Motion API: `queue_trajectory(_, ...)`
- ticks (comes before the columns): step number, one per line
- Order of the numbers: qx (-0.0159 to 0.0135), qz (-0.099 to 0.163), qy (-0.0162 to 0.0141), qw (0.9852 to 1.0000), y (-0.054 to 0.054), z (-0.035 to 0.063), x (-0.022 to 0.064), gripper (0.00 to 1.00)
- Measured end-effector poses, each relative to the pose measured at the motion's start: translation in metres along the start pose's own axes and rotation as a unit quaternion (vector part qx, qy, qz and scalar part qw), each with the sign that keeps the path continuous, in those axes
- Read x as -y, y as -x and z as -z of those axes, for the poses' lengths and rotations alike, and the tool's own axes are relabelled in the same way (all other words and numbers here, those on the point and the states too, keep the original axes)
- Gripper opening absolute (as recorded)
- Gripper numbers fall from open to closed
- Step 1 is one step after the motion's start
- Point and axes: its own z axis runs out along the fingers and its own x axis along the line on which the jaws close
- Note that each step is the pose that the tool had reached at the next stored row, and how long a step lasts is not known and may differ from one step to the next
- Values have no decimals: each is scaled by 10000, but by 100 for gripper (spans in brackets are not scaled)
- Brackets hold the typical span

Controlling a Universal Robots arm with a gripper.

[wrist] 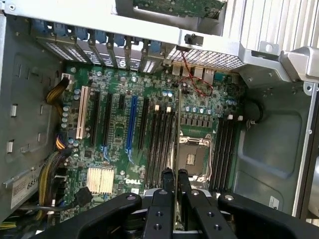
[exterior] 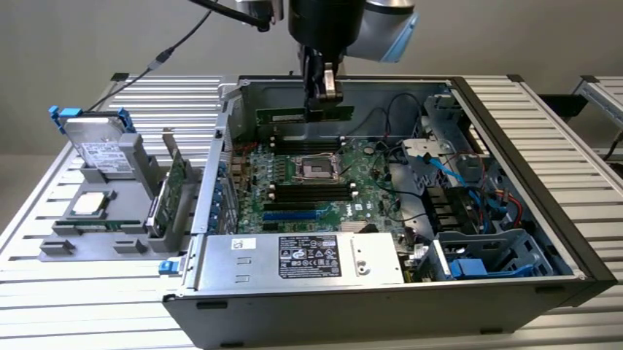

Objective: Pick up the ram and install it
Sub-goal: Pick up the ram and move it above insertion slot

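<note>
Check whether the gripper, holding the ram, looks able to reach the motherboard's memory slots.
Probably yes. The gripper holds the ram above the open case; the memory slots look empty, and no cable seems to cross them.

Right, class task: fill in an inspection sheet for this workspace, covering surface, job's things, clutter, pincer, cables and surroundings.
Surface: slatted metal table with an open computer case on it.
Job's things: ram held over the motherboard; memory slots look empty.
Clutter: hard drive, processor and expansion card in a grey holder on the exterior view's left.
Pincer: pincer shut on the ram.
Cables: blue cable inside the case; black cable by the arm.
Surroundings: plain wall; another slatted metal surface at the exterior view's right edge.
</note>
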Motion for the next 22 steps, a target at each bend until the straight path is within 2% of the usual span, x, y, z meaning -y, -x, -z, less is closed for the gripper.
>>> queue_trajectory(10, 0, -112, -18, 9999, 32, -175, 74, 15)
queue_trajectory(14, -16, -150, -22, 9999, 49, -229, 81, 15)
queue_trajectory(18, -49, -179, -23, 9998, 71, -275, 85, 15)
queue_trajectory(22, -53, -198, -26, 9998, 97, -289, 89, 15)
